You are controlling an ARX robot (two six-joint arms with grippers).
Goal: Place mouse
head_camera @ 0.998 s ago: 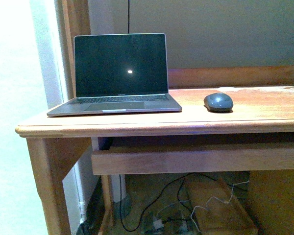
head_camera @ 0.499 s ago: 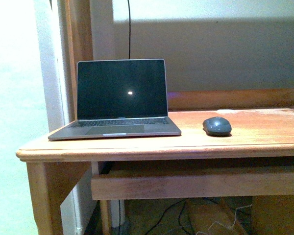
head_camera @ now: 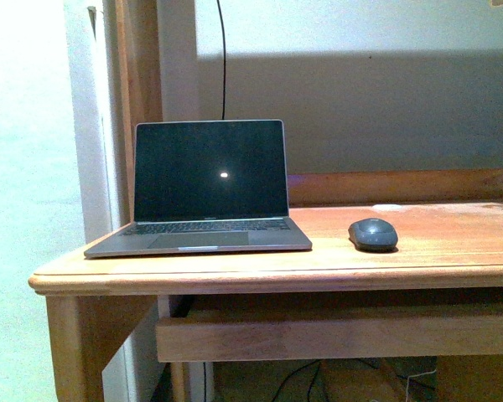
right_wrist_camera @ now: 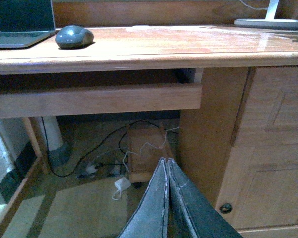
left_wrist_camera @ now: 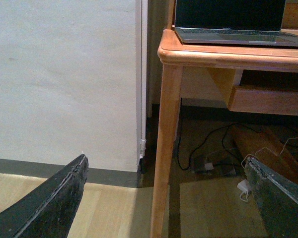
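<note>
The mouse [head_camera: 373,234] lies on the desk [head_camera: 419,260] just beside the laptop [head_camera: 208,193] — untouched. The left end effector [left_wrist_camera: 164,198] is spread wide, the right end effector [right_wrist_camera: 167,198] closed empty; both hang low, so a raised reach is likely needed.

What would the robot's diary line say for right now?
mouse: on desk, right of laptop, untouched | left gripper: open, empty, low beside desk | right gripper: shut, empty, below desktop

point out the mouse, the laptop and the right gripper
mouse [head_camera: 373,234], front view, middle of its domed top
laptop [head_camera: 211,170], front view, centre of the dark screen
right gripper [right_wrist_camera: 167,166], right wrist view, tips of its closed fingers
</note>
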